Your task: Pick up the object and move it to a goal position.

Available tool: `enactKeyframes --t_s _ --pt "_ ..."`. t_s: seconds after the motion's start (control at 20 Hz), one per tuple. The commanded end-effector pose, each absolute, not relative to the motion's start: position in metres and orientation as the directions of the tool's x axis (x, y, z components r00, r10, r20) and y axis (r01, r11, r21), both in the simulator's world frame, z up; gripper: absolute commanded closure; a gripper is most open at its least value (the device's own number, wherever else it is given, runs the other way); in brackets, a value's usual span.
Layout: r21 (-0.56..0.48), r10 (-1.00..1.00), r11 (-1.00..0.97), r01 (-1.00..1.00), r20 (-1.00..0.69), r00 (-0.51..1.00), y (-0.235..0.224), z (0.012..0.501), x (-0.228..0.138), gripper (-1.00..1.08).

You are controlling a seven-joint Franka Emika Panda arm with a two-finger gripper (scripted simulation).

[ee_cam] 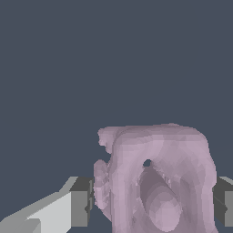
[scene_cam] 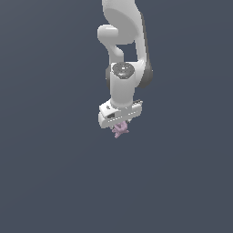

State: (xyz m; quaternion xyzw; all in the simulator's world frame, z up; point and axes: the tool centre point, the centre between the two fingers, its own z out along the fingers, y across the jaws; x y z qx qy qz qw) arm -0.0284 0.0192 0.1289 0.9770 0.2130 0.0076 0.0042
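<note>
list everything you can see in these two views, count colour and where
object: one, pale mauve-pink, lumpy, between the gripper's fingers, right under the hand; fills much of the wrist view
floor: one, plain dark blue-grey, all around
arm: one, white with dark grey joints, reaching down from the top of the exterior view
gripper: one, white body with dark grey pads, one pad pressed to each side of the object
</note>
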Motion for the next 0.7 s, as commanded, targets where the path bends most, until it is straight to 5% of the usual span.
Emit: enactKeyframes --t_s 0.0,0.65 --pt "0.012 0.417 -0.909 0.417 0.013 0.909 0.032 0.153 -0.033 1.08" --pt "0.008 0.421 -0.907 0.421 0.007 0.907 0.104 0.295 -0.058 1.08"
